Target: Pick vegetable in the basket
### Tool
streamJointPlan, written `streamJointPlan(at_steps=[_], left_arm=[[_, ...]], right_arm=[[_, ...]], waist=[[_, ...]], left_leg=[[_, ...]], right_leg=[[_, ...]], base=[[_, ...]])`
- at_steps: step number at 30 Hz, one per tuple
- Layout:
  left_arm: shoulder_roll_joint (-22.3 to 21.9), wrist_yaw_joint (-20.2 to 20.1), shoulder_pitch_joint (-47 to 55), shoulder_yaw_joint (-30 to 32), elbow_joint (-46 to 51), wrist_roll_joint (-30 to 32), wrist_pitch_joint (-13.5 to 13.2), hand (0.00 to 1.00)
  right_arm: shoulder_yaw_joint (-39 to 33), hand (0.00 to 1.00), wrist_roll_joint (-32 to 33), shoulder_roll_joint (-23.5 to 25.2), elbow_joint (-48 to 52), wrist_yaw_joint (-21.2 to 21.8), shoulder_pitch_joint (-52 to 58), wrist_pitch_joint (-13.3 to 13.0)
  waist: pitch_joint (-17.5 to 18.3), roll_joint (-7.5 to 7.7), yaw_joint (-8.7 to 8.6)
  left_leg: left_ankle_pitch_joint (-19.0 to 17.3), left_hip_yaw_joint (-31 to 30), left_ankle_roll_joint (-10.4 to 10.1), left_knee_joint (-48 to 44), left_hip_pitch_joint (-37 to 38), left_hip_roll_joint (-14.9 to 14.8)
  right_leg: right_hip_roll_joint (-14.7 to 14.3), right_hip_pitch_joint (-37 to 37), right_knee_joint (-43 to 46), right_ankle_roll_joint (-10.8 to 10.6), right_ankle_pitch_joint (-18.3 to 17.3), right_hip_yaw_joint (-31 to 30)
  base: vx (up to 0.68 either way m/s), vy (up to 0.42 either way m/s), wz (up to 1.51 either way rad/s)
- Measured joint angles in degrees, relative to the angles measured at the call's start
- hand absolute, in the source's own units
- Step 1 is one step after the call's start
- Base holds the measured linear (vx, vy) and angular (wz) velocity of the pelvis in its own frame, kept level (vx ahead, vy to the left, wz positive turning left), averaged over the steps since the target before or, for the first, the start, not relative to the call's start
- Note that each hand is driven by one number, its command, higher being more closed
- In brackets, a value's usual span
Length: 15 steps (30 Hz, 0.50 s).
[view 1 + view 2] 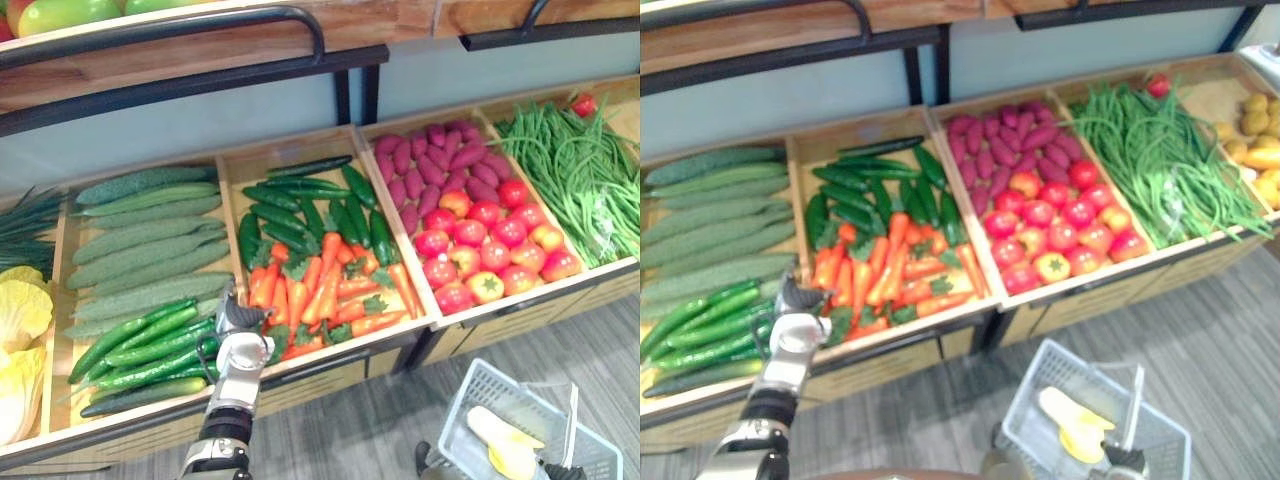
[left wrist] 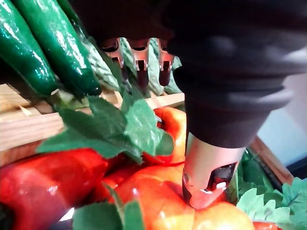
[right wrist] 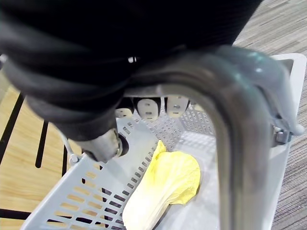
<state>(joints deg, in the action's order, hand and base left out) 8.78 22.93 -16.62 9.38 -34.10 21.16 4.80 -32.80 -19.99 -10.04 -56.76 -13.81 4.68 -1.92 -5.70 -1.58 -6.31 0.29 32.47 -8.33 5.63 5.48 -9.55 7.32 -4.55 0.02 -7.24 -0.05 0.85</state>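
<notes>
**Produce stand [image 1: 335, 362] with wooden bins, head view.** From 9 toward 3 o'clock the bins hold:
- yellow cabbages [image 1: 20, 320]
- pale ridged gourds [image 1: 150, 250], with glossy cucumbers [image 1: 140, 350] in front of them
- carrots [image 1: 330, 285], with more dark cucumbers behind them
- purple sweet potatoes [image 1: 440, 165] behind tomatoes [image 1: 490, 250]
- green beans [image 1: 575, 175]

A dark rail [image 1: 200, 25] fronts the shelf at 12 o'clock.

**Left hand.** The left hand [image 1: 238, 325] hangs over the 7 o'clock corner of the carrot bin. It is right at the divider [image 2: 24, 124] that parts the carrots from the cucumbers. Leafy carrot tops [image 2: 132, 124] lie between its fingers [image 2: 140, 60] and thumb [image 2: 206, 177]. The fingers reach out straight above the divider, and the thumb tip rests on a carrot. The hand is released, with nothing grasped.

**Basket and right hand.** The basket [image 1: 470, 400] — grey perforated plastic — shows at 5 o'clock, in front of the stand and over the grey floor [image 1: 360, 420]. It holds one yellow cabbage leaf [image 1: 505, 435], lying on its bottom. The right hand [image 3: 149, 109] is clenched round the basket's metal handle [image 3: 240, 158], which passes under the hand's dark cover. Its fingertips point into the basket — just above the leaf.
</notes>
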Motion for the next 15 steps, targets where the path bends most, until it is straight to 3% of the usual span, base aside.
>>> streamJointPlan(at_steps=[15], left_arm=[[-1.6, 2.99, -1.36, -0.51, -0.02, 0.49, 0.1, 0.0]], right_arm=[[1.78, 1.0, 0.19, 0.01, 0.41, -1.93, -0.65, -0.14]], waist=[[-0.53, -0.36, 0.26]], left_leg=[[-0.01, 1.29, -0.02, -0.01, -1.37, 0.14]], right_leg=[[-0.06, -2.25, 0.24, -0.08, 0.31, -1.38]], base=[[-0.01, -0.026, -0.04]])
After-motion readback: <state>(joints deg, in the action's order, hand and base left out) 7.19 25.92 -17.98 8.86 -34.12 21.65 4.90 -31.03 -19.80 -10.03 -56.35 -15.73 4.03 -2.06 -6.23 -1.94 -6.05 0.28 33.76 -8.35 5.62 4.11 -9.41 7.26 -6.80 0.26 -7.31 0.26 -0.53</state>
